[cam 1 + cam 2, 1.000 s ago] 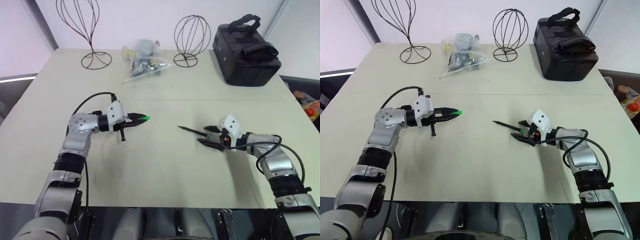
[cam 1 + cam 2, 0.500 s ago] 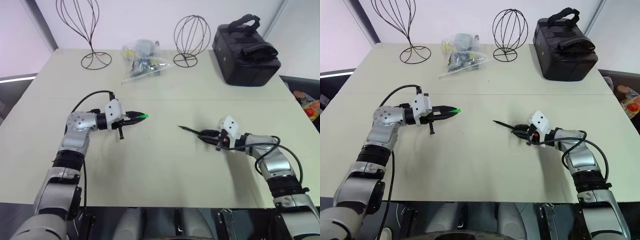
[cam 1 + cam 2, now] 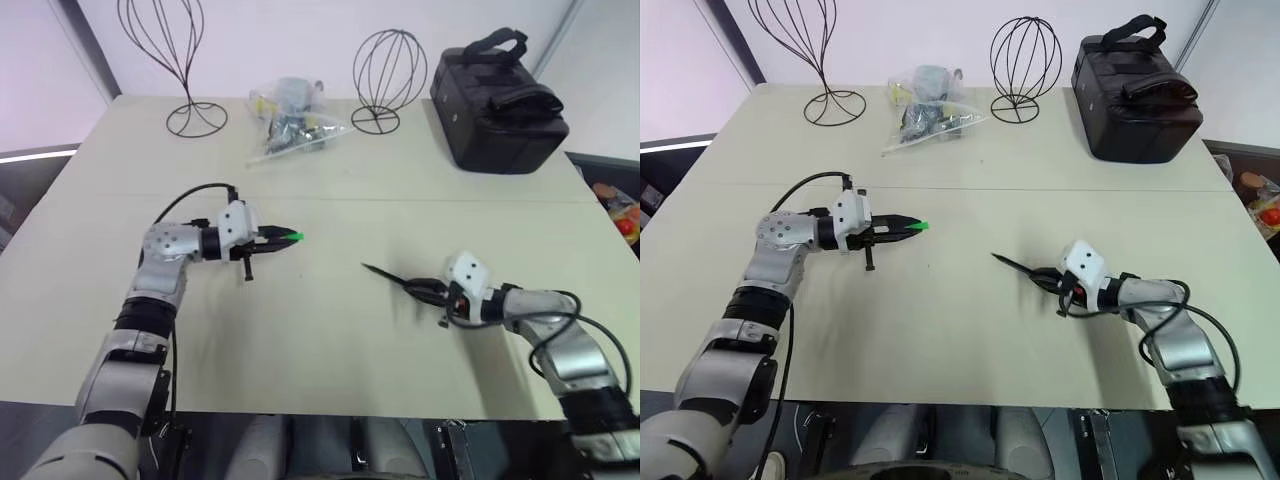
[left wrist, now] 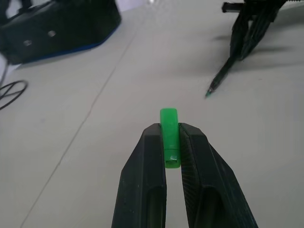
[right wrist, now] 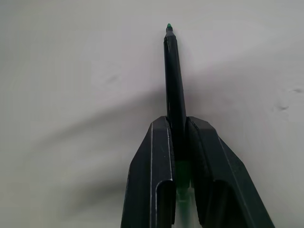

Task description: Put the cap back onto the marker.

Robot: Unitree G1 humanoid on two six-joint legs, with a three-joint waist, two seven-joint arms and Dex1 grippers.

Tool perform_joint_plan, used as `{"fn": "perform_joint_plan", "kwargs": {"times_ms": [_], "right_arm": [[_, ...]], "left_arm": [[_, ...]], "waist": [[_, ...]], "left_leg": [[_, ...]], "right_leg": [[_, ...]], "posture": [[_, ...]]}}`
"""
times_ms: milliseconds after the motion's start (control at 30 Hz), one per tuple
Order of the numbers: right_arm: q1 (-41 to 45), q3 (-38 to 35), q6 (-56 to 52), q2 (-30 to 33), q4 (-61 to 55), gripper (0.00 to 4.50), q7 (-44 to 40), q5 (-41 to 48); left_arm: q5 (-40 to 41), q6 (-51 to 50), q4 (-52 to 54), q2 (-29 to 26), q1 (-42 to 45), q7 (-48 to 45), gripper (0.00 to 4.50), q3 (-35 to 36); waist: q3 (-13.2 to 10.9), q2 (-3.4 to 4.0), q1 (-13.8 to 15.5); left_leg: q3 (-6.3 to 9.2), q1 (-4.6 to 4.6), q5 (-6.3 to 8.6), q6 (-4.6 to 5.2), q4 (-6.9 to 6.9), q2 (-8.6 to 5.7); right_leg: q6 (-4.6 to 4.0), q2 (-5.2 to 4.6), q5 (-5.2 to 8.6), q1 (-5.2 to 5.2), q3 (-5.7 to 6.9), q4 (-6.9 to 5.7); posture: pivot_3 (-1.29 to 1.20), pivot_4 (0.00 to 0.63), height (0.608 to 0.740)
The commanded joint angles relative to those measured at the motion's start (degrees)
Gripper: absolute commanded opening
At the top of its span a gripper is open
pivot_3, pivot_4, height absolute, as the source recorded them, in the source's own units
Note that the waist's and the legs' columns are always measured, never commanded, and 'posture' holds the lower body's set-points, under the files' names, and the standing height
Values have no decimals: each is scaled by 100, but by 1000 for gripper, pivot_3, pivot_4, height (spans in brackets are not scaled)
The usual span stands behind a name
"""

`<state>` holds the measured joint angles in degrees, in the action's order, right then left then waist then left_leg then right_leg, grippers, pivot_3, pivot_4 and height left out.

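The cap [image 4: 169, 135], a short bright green cylinder, is pinched between the fingers of my left gripper [image 3: 283, 237], which is shut on it and points right above the table's left half. The marker [image 5: 174, 83], a thin black stick with a small green tip, is clamped in my right gripper [image 3: 425, 290], shut on its rear part. It sticks out toward the left, tip [image 3: 364, 267] low over the table. A wide stretch of tabletop lies between cap and marker tip. In the left wrist view the marker [image 4: 227, 73] slants down with its tip facing the cap.
At the table's far side stand two black wire stands [image 3: 160, 60] [image 3: 390, 75], a clear bag of small items [image 3: 290, 120] and a black case [image 3: 500, 100]. The beige table [image 3: 320, 340] is bare between my arms.
My right gripper went from open around the marker to shut on it, then drew back toward me with the marker. My left gripper kept its grip on the cap and barely moved.
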<state>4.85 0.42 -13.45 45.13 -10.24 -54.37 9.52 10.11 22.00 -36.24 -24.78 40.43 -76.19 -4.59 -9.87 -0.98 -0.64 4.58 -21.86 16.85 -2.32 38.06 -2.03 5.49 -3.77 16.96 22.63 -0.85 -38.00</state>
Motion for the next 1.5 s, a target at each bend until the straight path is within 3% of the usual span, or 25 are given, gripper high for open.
{"fn": "perform_joint_plan", "kwargs": {"times_ms": [33, 467, 1500], "right_arm": [[-122, -360, -105, 362, -947, 41, 59, -70], [257, -359, -678, 722, -1711, 41, 141, -97], [576, -368, -1431, 664, -2430, 41, 189, 369]], "left_arm": [[89, 414, -317, 162, 352, -344, 0, -99], [-114, 1953, -2324, 881, 1418, -950, 0, -142], [-161, 2554, -2572, 1036, 1466, -910, 0, -57]], "waist": [[0, 0, -12], [-3, -5, -4], [-3, -5, 0]], "left_leg": [[-1, 1, 0, 0, 0, 0], [1, -13, 0, 1, 2, -3], [5, -26, 0, 1, 7, -3]], "right_leg": [[0, 3, 0, -1, 0, 0], [0, 8, 0, 8, 5, 3], [0, 9, 0, 17, 9, 1]], "posture": [[0, 150, 740], [0, 150, 740], [0, 150, 740]]}}
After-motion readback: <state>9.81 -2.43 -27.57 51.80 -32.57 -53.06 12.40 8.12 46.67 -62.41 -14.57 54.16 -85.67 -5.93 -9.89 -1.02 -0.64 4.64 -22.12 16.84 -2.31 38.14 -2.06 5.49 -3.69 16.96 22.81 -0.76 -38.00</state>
